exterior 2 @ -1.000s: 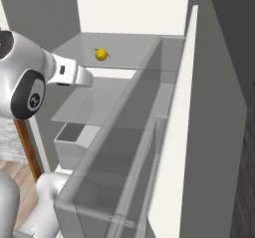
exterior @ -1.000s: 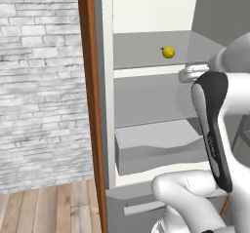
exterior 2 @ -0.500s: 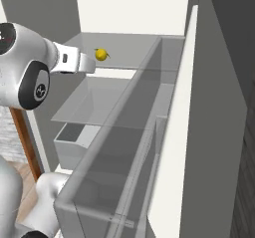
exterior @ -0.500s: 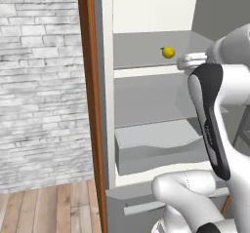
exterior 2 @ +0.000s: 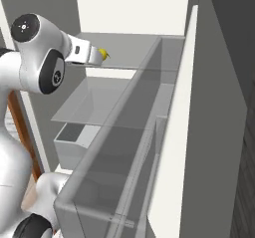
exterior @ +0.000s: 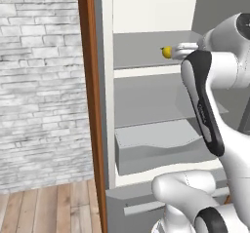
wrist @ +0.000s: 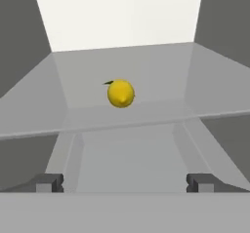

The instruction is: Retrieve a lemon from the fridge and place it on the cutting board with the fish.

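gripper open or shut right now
Open: in the hand view the gripper has its fingertips far apart, the lemon ahead, ungrasped.

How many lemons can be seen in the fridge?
1. The lemon lies on the upper shelf of the fridge, ahead of the open pincer. Others may be hidden behind the arm.

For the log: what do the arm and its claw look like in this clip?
Glossy white rounded arm with a long black panel down one link and dark grey circular joint caps bearing small pale marks. No loose cables show. The claw ends in two small, dark grey blocky fingertips.
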You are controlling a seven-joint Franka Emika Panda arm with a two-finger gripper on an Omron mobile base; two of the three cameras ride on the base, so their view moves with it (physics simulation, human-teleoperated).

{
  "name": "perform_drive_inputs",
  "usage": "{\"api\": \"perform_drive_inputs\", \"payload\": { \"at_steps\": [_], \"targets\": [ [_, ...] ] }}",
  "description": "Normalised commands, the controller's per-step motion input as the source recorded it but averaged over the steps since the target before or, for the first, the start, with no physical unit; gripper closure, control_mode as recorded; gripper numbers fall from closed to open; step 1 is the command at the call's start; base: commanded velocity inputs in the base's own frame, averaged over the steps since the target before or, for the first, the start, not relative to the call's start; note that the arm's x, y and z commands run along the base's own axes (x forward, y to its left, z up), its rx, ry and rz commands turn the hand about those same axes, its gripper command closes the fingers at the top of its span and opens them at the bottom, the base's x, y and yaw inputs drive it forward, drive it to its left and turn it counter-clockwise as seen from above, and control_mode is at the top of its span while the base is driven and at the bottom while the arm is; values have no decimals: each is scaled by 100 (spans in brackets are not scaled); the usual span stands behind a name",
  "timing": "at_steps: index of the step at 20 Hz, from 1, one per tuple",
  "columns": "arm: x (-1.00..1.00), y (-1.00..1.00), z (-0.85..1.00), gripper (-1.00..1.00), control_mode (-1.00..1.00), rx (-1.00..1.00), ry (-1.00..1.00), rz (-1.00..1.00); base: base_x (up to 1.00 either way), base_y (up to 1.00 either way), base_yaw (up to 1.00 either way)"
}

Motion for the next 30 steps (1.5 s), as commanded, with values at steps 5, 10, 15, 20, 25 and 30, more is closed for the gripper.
{"api": "perform_drive_inputs", "payload": {
  "at_steps": [5, 10, 15, 20, 25, 30],
  "targets": [
    [49, 0, 0, -100, -100, 0, 0, 0, 0, 0, 0],
    [76, 0, -14, -100, -100, 0, 1, 0, 0, 0, 0],
    [64, 0, -11, -100, -100, 0, 0, 0, 0, 0, 0],
    [52, 0, -2, -100, -100, 0, 0, 0, 0, 0, 0],
    [35, 0, -1, -100, -100, 0, 0, 0, 0, 0, 0],
    [0, 0, -4, -100, -100, 0, 4, 0, 0, 0, 0]
  ]
}}
